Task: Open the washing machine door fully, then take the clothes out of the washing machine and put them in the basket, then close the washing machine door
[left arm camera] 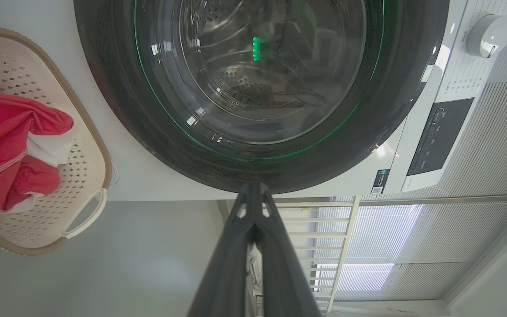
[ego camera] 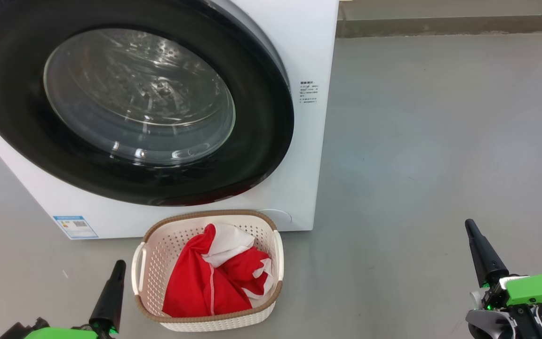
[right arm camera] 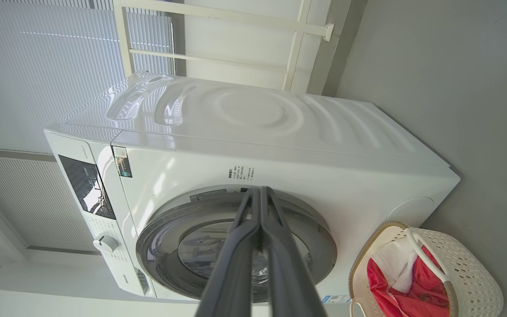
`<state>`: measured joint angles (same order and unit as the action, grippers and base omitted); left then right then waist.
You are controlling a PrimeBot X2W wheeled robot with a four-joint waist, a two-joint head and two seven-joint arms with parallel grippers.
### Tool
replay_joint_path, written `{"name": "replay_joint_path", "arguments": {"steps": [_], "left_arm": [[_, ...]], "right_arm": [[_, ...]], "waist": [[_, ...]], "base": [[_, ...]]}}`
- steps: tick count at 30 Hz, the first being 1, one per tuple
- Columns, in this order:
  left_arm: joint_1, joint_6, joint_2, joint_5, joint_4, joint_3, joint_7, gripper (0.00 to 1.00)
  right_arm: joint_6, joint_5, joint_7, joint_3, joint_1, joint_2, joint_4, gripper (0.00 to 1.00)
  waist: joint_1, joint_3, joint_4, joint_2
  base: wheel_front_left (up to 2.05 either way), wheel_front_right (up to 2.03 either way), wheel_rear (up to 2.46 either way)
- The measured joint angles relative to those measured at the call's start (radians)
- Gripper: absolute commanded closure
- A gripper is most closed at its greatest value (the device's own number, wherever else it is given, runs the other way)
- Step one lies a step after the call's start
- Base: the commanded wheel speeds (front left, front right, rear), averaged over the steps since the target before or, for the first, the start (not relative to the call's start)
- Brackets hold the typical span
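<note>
Washing machine point(ego camera: 306, 42): stands on the floor point(ego camera: 431, 155) toward its far edge, left of centre in the head view. Front faces you.

Washing machine door point(ego camera: 264, 127): the black ring lies flat against the white front in the head and right wrist views. It reads as shut; whether the latch has caught, you cannot tell. Through the glass the steel drum shows bare, with no cloth seen inside.

Basket point(ego camera: 207, 213): on the floor just before the washer's lower front edge, below the door's bottom arc. It is upright, with its long side running left to right.

Clothes point(ego camera: 195, 282): red and white fabric bundled inside the basket, below the rim, nothing draped over the side.

Progress, as judged: unloading looks finished and the door appears closed, so all three steps look done. At most a check that the door sits fully home is left for you.

Left gripper point(ego camera: 119, 266): low at the near left, just beside the basket's left handle but apart from it, fingers pressed together, holding nothing, pointing up toward the washer.

Right gripper point(ego camera: 470, 226): near right, well apart from basket and washer, fingers likewise pinched together and empty, leaning slightly left. Both arms look parked.
</note>
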<state>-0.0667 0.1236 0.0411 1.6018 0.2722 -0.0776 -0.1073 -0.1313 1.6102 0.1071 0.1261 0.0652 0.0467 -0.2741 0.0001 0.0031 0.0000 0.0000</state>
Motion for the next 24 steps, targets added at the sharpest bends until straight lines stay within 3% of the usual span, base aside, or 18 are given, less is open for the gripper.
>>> {"name": "replay_joint_path", "arguments": {"steps": [24], "left_arm": [[0.0,0.0,0.0,0.0,0.0,0.0,0.0,1.0]], "right_arm": [[0.0,0.0,0.0,0.001,0.0,-0.001,0.0,1.0]], "waist": [[0.0,0.0,0.0,0.0]], "base": [[0.0,0.0,0.0]]}}
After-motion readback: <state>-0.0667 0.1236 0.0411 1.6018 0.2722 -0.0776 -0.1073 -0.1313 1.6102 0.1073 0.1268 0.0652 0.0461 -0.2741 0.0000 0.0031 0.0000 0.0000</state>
